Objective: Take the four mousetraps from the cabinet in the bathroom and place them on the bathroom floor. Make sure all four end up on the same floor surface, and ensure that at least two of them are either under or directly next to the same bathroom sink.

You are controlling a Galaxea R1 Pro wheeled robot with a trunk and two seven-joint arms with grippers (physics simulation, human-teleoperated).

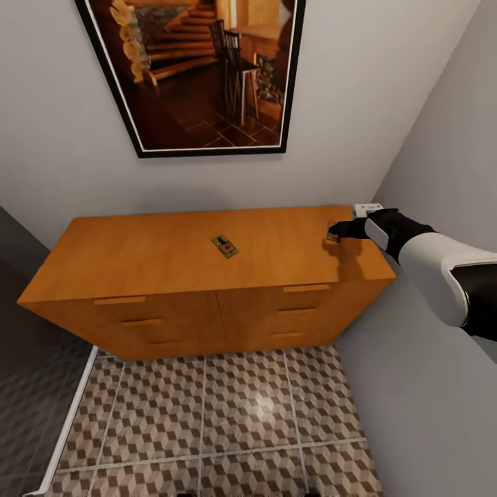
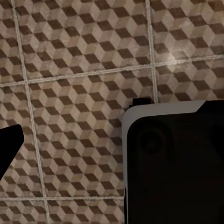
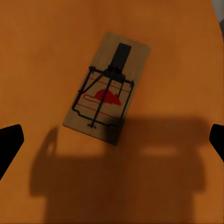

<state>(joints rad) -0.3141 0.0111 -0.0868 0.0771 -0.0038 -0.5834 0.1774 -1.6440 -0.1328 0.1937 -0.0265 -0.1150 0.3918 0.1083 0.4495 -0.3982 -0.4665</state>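
The bathroom floor (image 1: 207, 421) spreads before the cabinet (image 1: 172, 276), whose top carries two mousetraps. One mousetrap (image 1: 224, 246) lies mid-top, well apart from the right gripper (image 1: 337, 230). The other mousetrap (image 3: 107, 87) lies flat just beneath that gripper, whose spread fingers (image 3: 9, 142) grasp nothing. The left gripper's state cannot be told.

I'm in a tight grey-walled corner (image 1: 62, 138); big black-framed log-cabin staircase picture (image 1: 197, 69) on the far wall, dark glass panel (image 1: 34, 373) near left.
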